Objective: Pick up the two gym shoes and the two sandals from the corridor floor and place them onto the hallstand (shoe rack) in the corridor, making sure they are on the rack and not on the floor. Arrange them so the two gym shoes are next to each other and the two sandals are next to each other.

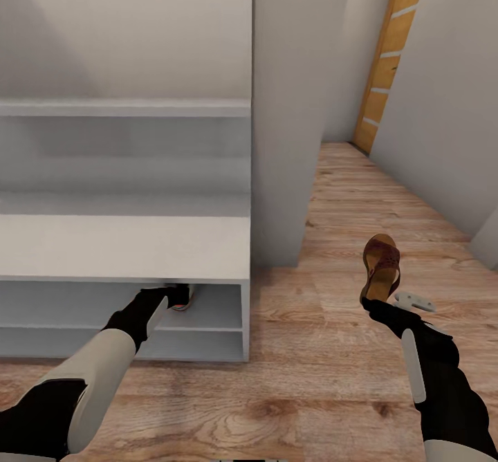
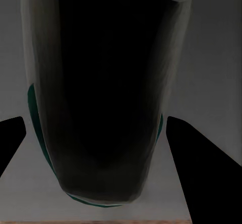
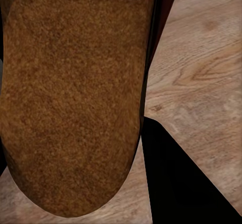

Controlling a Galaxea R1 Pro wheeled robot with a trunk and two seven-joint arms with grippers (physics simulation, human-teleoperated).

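Observation:
My left gripper (image 1: pixel 170 297) reaches into the upper open shelf of the pale hallstand (image 1: pixel 124 244). It is open around a cream gym shoe (image 1: pixel 183 297), whose red heel peeks out under the bench top. The left wrist view looks at that gym shoe (image 2: pixel 101 83), green-striped at its edges, resting on the shelf between the black fingers (image 2: pixel 201 153). Right of the rack, my right gripper (image 1: pixel 371 301) is shut on a brown sandal (image 1: pixel 381 263) held upright above the corridor floor (image 1: pixel 332 358). The right wrist view has the sandal (image 3: pixel 75 98) close up beside one finger (image 3: pixel 176 183).
A floating shelf (image 1: pixel 124 108) runs across the hallstand's back. A grey wall pillar (image 1: pixel 287 102) stands just right of the rack. The corridor continues behind it to an orange wooden door (image 1: pixel 391 54), with a grey wall (image 1: pixel 449 102) on the right side.

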